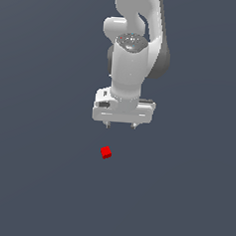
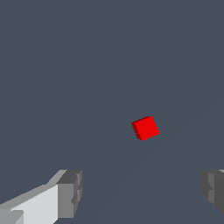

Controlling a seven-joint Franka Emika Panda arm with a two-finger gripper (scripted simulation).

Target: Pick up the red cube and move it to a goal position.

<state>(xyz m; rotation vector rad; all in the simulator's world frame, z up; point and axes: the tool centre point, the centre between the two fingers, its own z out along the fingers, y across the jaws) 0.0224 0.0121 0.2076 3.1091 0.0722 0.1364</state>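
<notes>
Item: small bright red plain-faced cube (image 1: pixel 105 152), lying alone on the flat dark grey-blue ground (image 1: pixel 35 184), untouched. Item: white two-fingered gripper (image 1: pixel 121 125) of the white arm, fingers spread wide with nothing between them; grey fingertip pads (image 2: pixel 70 192) stand well apart in the wrist view. Relation: cube sits near the gripper but apart from it, offset toward the exterior view's left, ahead of the finger gap, turned askew to it. Step judged: approach, grasp not yet made. Next move calls for centring over the cube, matching its rotation, descending, closing.
</notes>
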